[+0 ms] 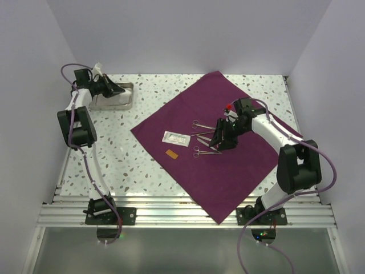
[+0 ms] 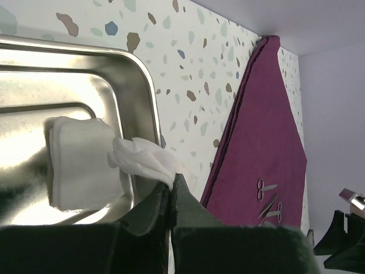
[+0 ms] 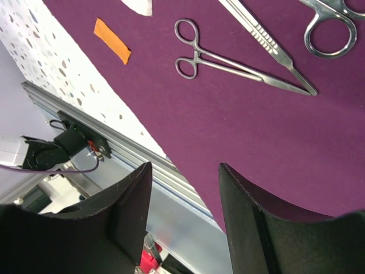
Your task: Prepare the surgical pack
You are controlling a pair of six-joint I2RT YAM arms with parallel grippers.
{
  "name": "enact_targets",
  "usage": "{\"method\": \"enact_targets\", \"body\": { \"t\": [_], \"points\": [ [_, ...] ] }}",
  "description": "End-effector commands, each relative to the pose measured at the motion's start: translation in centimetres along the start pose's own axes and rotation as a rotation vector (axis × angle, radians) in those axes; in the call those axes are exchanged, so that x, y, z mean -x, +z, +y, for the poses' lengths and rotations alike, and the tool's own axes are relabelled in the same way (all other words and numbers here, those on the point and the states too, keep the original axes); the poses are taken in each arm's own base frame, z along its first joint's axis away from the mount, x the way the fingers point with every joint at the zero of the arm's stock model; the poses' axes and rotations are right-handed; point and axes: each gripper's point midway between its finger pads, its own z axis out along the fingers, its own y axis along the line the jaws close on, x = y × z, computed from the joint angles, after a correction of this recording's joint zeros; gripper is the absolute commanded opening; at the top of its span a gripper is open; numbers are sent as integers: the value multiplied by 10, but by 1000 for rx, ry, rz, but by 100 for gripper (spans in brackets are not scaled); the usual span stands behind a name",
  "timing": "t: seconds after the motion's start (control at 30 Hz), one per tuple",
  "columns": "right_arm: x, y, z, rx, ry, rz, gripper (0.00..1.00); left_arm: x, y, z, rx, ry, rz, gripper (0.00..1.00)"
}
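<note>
One steel tray (image 2: 140, 68) w/ folded gauze (image 2: 80, 165); L tool (image 2: 171, 185) pinches 2nd gauze sheet (image 2: 142, 160).

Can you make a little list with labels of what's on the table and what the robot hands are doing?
Cloth: purple cloth, spread flat
On it: scissors, clamp, scalpel, white packet, orange strip
Tray: metal tray, off the cloth, holding a folded pad
Left gripper: shut on gauze over the tray's edge
Right gripper: open, empty, above the cloth
</note>
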Motion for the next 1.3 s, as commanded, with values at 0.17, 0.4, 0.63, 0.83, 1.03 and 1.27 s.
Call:
{"method": "enact_targets", "body": {
  "t": [0.17, 0.4, 0.63, 0.83, 1.03, 1.27],
  "points": [
    [-9, 17, 2, 84, 23, 40, 53, -4, -17, -7, -45, 199, 50, 0],
    [-18, 23, -5, 72, 28, 100, 52, -10, -10, 6, -49, 267, 73, 0],
    [-7, 24, -3, 62, -8, 135, 51, -9, 1, 14, -84, 257, 72, 0],
    [-5, 28, -4, 64, -2, 154, 50, -10, 8, 29, -64, 233, 78, 0],
    [-2, 29, -4, 57, -7, 156, 50, -11, 11, 49, 7, 192, 76, 0],
    [2, 30, -2, 67, -6, 152, 50, -7, 8, 53, 41, 149, 56, 5]
  ]
}}
